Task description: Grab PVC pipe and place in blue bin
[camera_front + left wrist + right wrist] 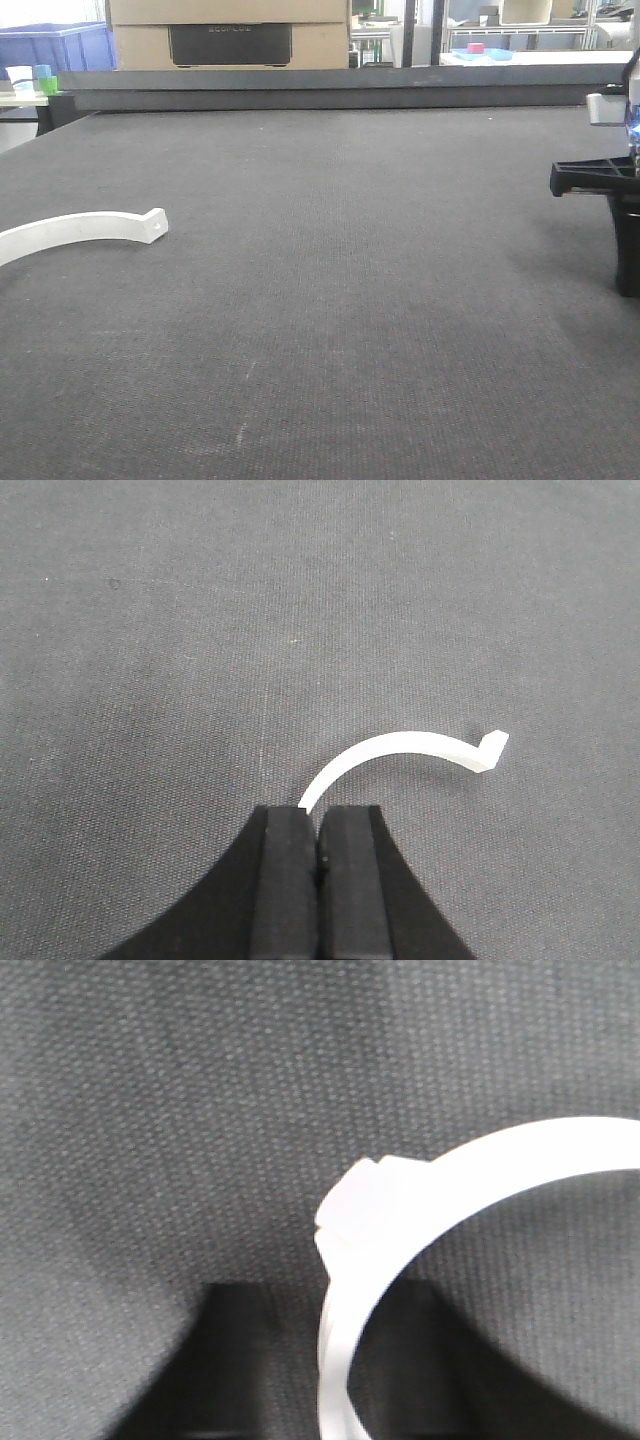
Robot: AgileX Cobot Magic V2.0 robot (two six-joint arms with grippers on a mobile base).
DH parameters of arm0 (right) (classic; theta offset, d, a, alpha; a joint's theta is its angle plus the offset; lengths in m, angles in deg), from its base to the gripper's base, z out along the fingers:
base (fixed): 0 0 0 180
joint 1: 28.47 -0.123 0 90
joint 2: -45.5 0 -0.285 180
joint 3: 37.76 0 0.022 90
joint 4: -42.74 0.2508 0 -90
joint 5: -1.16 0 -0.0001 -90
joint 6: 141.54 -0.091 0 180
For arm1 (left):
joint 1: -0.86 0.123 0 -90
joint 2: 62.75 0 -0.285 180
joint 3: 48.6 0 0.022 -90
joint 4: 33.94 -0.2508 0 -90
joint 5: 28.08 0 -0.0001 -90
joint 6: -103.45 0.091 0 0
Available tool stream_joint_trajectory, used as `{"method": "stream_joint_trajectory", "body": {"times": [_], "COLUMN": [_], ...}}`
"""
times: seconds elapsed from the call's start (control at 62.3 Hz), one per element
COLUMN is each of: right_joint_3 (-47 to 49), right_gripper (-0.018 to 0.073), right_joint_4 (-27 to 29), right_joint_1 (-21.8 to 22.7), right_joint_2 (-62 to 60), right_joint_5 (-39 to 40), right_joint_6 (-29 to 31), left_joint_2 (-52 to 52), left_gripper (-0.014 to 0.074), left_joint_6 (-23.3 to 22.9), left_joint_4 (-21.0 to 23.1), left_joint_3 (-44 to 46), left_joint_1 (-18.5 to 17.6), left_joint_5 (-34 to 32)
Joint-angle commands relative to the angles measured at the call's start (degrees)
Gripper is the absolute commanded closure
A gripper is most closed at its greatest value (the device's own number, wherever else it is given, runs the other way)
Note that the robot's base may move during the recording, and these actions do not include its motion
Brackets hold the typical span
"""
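Blue bin (pixel 55 45) far behind PVC pipe (pixel 80 228)

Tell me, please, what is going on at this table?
The left gripper looks shut but empty, away from the PVC pipe, which lies on the dark table. Another white curved piece shows blurred close by the right gripper; whether it is gripped is unclear. The blue bin stands far back on the left; the pipe is not in it yet.
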Motion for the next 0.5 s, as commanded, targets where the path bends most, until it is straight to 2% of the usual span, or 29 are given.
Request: {"method": "stream_joint_trajectory", "body": {"times": [0.0,0.096,0.225,0.321,0.433,0.482], "right_joint_3": [0.4,0.4,0.5,0.5,0.5,0.5], "right_gripper": [0.0597,0.0724,0.0727,0.0727,0.0727,0.0727], "right_joint_4": [-0.2,-0.9,-1.7,-1.7,-2.3,-2.6], "right_joint_1": [0.4,0.4,0.4,0.4,0.4,0.4], "right_joint_2": [0.1,0.1,-0.4,-2.4,-6.7,-8.5], "right_joint_5": [0.2,0.2,-2.0,-3.4,-4.2,-4.2], "right_joint_6": [-0.1,-0.1,1.3,4.3,6.7,7.4], "left_joint_2": [-0.1,-0.1,-0.1,-0.1,0.2,0.9], "left_gripper": [0.0707,0.0707,0.0707,0.0707,0.0707,0.0707], "left_joint_6": [0.0,0.0,0.0,-0.1,-4.6,-5.0], "left_joint_4": [0.3,0.0,0.1,0.5,0.7,0.7], "left_joint_3": [0.0,0.0,0.0,0.7,3.3,4.7], "left_joint_1": [-0.1,-0.1,-0.1,-0.1,-0.1,-0.1], "left_joint_5": [-0.9,-0.2,0.0,2.7,6.8,8.7]}}
